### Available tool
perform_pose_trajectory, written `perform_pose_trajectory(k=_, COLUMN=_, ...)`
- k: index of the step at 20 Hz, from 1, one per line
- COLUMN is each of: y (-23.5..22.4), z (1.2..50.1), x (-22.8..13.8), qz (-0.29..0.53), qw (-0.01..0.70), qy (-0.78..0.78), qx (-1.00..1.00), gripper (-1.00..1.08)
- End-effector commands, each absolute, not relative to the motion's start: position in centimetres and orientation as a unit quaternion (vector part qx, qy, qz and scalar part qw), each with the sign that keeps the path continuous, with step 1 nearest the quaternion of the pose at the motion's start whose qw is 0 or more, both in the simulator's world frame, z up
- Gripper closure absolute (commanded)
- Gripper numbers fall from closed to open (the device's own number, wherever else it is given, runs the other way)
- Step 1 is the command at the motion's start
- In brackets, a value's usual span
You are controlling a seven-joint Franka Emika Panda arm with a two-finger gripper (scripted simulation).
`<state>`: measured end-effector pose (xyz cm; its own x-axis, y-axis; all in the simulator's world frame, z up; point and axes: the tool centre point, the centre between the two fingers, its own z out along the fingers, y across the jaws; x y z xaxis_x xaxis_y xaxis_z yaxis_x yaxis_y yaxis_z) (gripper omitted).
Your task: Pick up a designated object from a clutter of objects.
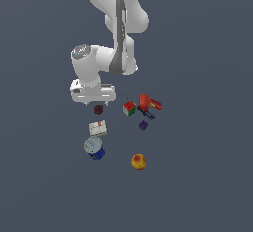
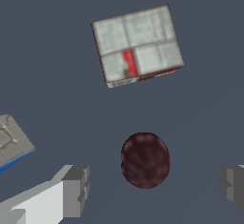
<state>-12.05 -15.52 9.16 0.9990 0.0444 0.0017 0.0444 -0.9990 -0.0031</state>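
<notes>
The gripper (image 2: 152, 185) hangs with its fingers (image 2: 76, 189) spread wide, and the dark maroon lump (image 2: 145, 160) lies on the grey floor between them, a little forward of the line joining the tips. Roundish, it shows no long axis. The white-red flat box (image 2: 137, 45) lies apart beyond it, so a straight descent looks unobstructed.
</notes>
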Motion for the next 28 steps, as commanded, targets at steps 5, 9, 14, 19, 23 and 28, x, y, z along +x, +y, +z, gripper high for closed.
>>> perform_pose_trajectory(k=5, y=-16.1, z=7.9, x=-13.5, qz=0.0, qw=0.0, qy=-0.026, qx=-1.0, gripper=-0.92)
perform_pose_trajectory(k=9, y=-16.1, z=7.9, x=-13.5, qz=0.0, qw=0.0, qy=-0.025, qx=-1.0, gripper=-0.92)
perform_pose_trajectory(k=14, y=-16.1, z=7.0, x=-13.6, qz=0.0, qw=0.0, qy=-0.025, qx=-1.0, gripper=-0.92)
perform_pose_trajectory(k=19, y=-16.1, z=5.1, x=-13.7, qz=0.0, qw=0.0, qy=-0.025, qx=-1.0, gripper=-0.92)
perform_pose_trajectory(k=23, y=-16.1, z=3.8, x=-13.7, qz=0.0, qw=0.0, qy=-0.025, qx=-1.0, gripper=-0.92)
perform_pose_trajectory(k=28, y=-16.1, z=3.2, x=-13.7, qz=0.0, qw=0.0, qy=-0.025, qx=-1.0, gripper=-0.92)
